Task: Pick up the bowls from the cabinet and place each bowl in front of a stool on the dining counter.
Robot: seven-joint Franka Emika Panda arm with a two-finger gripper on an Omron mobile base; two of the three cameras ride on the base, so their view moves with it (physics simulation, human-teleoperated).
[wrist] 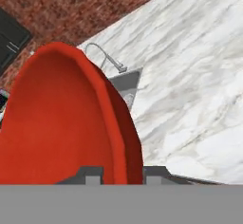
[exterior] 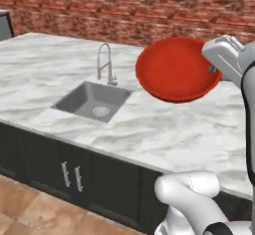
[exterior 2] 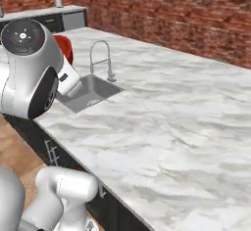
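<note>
Glossy red round bowl (wrist: 66, 118) fills the lower left of the hand view, closest to the lens, its rim running down between the two dark fingertips (wrist: 93, 175) at the bottom edge. The two-finger gripper (wrist: 121, 176) is clamped on that rim, jaws nearly together with the bowl wall pinched between them.

In the left base view the bowl (exterior: 177, 69) hangs tilted at the upper right of the frame, held in the air above the white grey-veined marble dining counter (exterior: 164, 134) and touching nothing but the gripper. The inset steel sink (exterior: 93, 100) and its chrome faucet (exterior: 105, 62) sit left of centre. In the right base view a sliver of red (exterior 2: 65, 46) peeks out behind the arm at the upper left.

Judging by this, the carry step is in hand: the bowl is up and over the counter, not yet set down. The next move likely calls for levelling the bowl, bringing it to its place on the counter, and lowering it before letting go.

Count: one red bowl, one sink, one faucet, one dining counter.
</note>
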